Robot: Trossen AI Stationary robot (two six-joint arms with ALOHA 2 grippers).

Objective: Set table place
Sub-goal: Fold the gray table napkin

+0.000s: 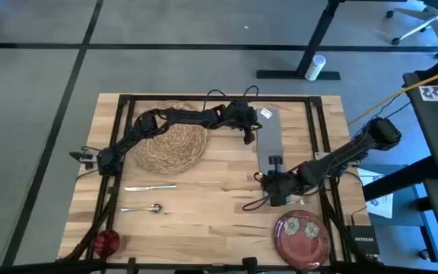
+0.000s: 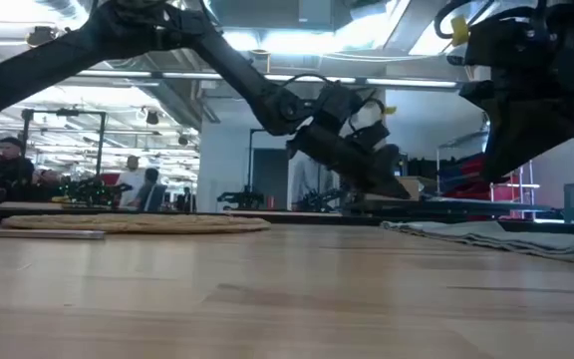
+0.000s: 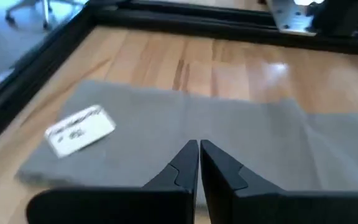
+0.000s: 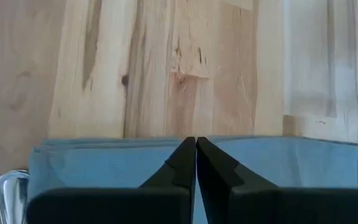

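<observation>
L arm stretches from desk's left edge across the straw mat (image 1: 169, 144) to the far end of the gray napkin (image 1: 268, 141); left hand (image 1: 249, 135) sits low over that end, tilted down in low view. Its fingers (image 3: 180, 167) are pressed together, tips just above or on the cloth near the white label (image 3: 79, 129); can't tell if any cloth is pinched.

R arm comes in from desk's right edge, elbow high, right hand (image 1: 274, 183) at the napkin's near end. Fingers (image 4: 182, 167) pressed together over the cloth edge; whether they grip it, can't tell. A silver piece of cutlery (image 4: 4, 193) shows beside the hand in right wrist view.

Desk (image 1: 219, 221) otherwise: knife (image 1: 150, 186) and spoon (image 1: 143, 208) lie near the mat, left-centre, apart from each other. Red cup (image 1: 106, 242) at near-left corner. Dark red plate (image 1: 303, 234) w/ pale flowers at near-right, near the right hand, not touching it. Napkin lies lengthwise between mat and right frame rail, flat, slightly rumpled in low view.

Beyond desk: people (image 2: 140, 184) seated far off in the room.
</observation>
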